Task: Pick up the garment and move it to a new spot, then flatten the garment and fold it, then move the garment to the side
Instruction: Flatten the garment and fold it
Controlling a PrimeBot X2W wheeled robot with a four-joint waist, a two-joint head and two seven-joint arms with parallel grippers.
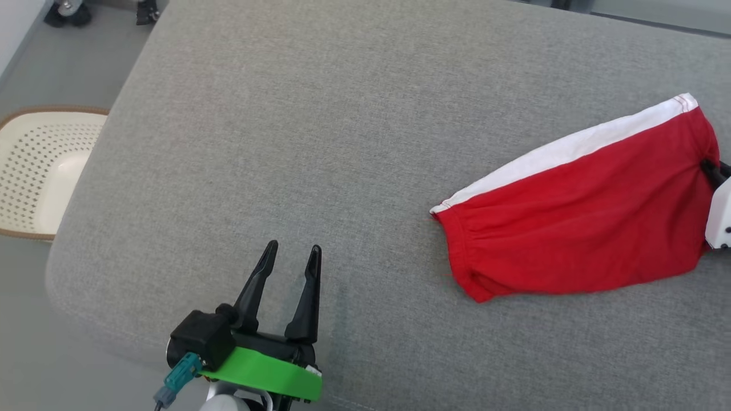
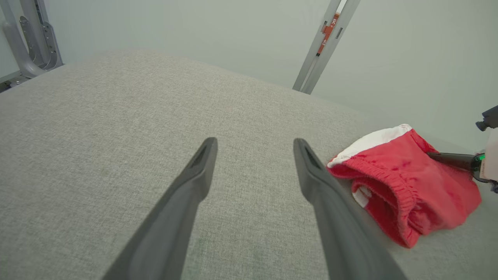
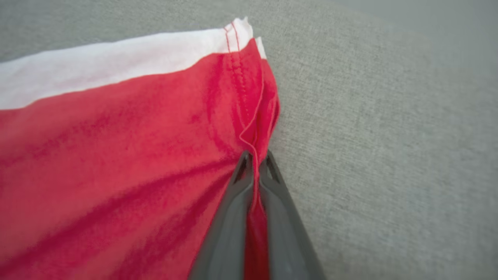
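The garment (image 1: 582,211) is a pair of red shorts with a white band along one edge, lying on the grey cushion (image 1: 320,142) at the right. My right gripper (image 3: 255,159) is shut on the red hem at the garment's right edge, cloth pinched between its dark fingers; in the head view it (image 1: 711,170) sits at the frame's right border. My left gripper (image 1: 292,254) stands open near the cushion's front edge, well left of the garment, with nothing between its fingers. The left wrist view shows the garment (image 2: 404,186) off to the right of its fingers (image 2: 194,182).
A cream perforated basket (image 1: 40,171) stands on the floor left of the cushion. Metal frame legs (image 2: 323,42) rise behind the cushion's far edge. Broad grey fabric stretches between my left gripper and the garment.
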